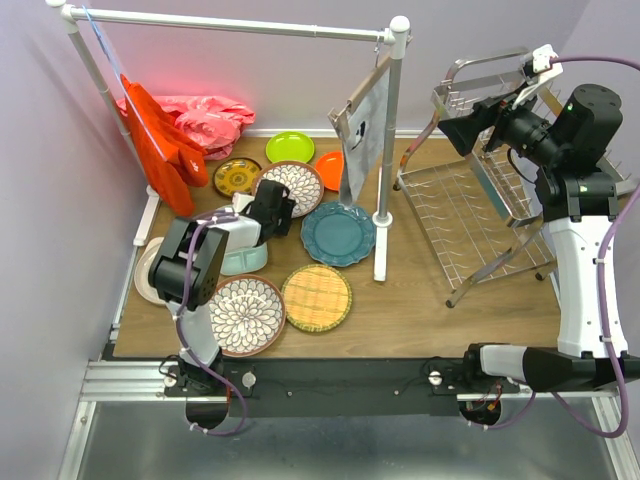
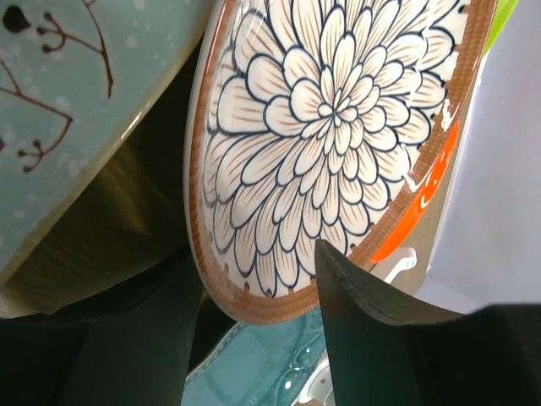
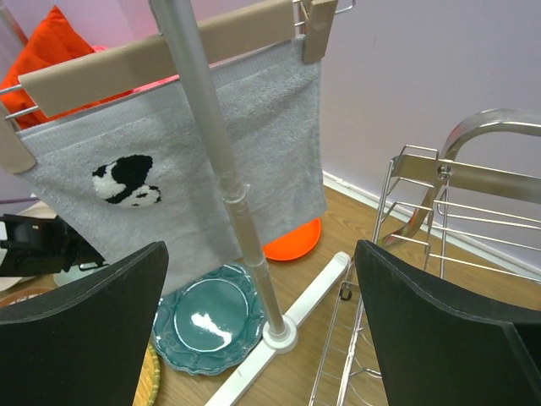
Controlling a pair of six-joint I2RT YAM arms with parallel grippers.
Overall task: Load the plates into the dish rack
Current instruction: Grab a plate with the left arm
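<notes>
Straddling one floral plate [image 2: 338, 127], the left pincer [image 2: 254, 266] stands open.

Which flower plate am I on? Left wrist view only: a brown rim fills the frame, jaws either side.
Observer: The far flower plate, beside the yellow-brown plate; the other flower plate lies nearer, by the woven plate.
Operator: Where do I drop it?
Observer: The rack stands on the right, past the white rail post.
Operator: Other arm?
Observer: The right arm is up by the rack, jaws wide open, holding nothing.
</notes>
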